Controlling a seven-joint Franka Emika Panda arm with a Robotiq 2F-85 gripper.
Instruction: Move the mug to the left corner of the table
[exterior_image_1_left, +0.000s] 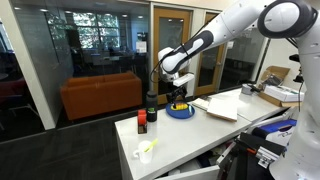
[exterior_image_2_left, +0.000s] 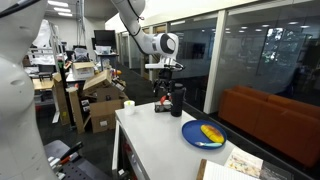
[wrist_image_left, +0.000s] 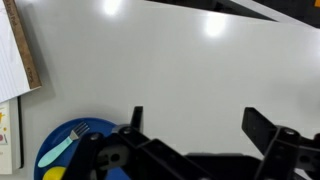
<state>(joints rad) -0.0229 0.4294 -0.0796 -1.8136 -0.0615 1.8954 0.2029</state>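
Observation:
The mug (exterior_image_1_left: 147, 150) is a small white cup with a yellow-green utensil sticking out of it. It stands near a corner of the white table (exterior_image_1_left: 200, 130) and also shows in an exterior view (exterior_image_2_left: 129, 105). My gripper (exterior_image_1_left: 177, 90) hangs in the air above the table, near the blue dish, well away from the mug. In an exterior view (exterior_image_2_left: 163, 84) it is above the dark cylinder. In the wrist view my gripper (wrist_image_left: 200, 125) is open and empty over the bare table top (wrist_image_left: 180, 60). The mug is out of the wrist view.
A blue dish with yellow inside (exterior_image_1_left: 180, 110) (exterior_image_2_left: 203, 134) (wrist_image_left: 68, 142) holds a pale blue fork. A dark cylindrical container (exterior_image_1_left: 152, 104) (exterior_image_2_left: 177, 100) and a small red tape dispenser (exterior_image_1_left: 142, 122) stand between dish and mug. An open book (exterior_image_1_left: 215, 107) (wrist_image_left: 12, 50) lies beyond the dish.

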